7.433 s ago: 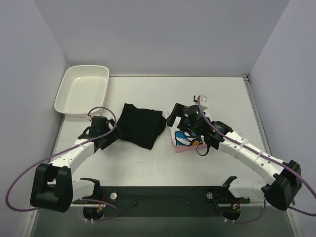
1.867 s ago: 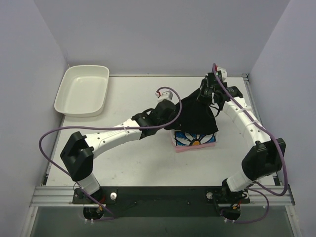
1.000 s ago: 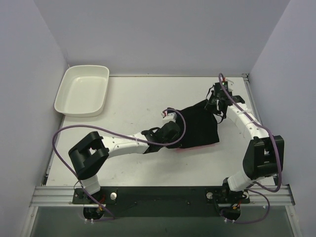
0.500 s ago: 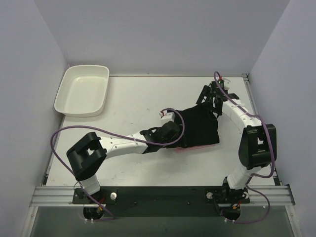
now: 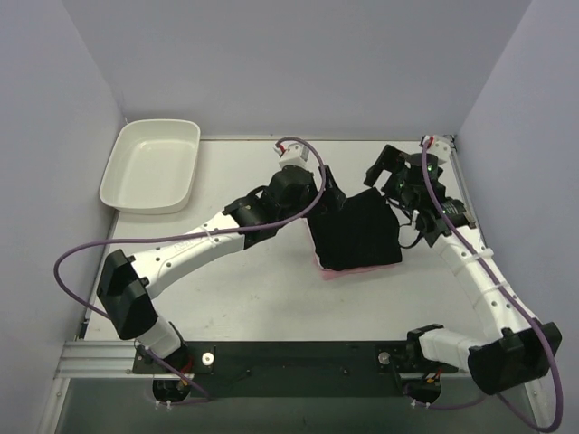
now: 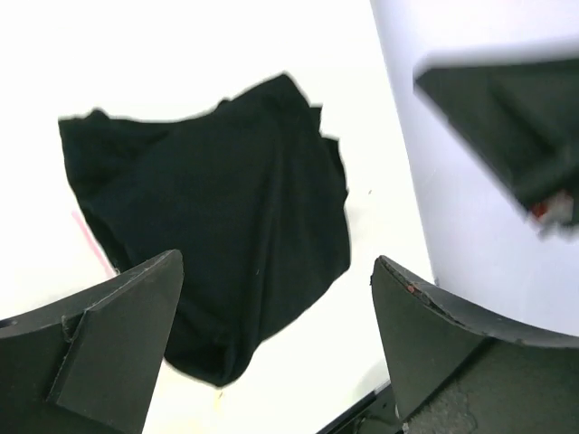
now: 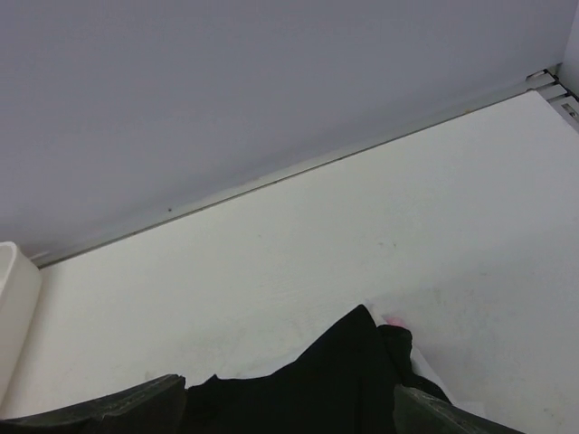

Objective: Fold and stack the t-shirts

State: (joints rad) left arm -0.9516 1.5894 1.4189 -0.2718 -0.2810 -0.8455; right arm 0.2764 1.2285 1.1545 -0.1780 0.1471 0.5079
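Note:
A black t-shirt (image 5: 355,232) lies folded and a little rumpled on top of a pink t-shirt, of which only a thin edge (image 5: 364,271) shows. My left gripper (image 5: 320,193) hovers open just off the black shirt's far left corner, holding nothing. My right gripper (image 5: 389,178) stands open above the far right corner, also holding nothing. In the left wrist view the black shirt (image 6: 208,208) spreads beyond the open gripper (image 6: 271,362), with a pink sliver (image 6: 90,237) at its left. The right wrist view shows the black shirt (image 7: 344,384) low between that open gripper (image 7: 289,418).
A white plastic tray (image 5: 150,165) sits at the far left corner of the table; its rim (image 7: 13,307) shows at the left edge of the right wrist view. Grey walls close in the table at the back and on both sides.
Both grippers have opened and let go of the black shirt, which now rests on the stack. The left arm has lifted and swung to the far left corner; the right gripper has backed off.

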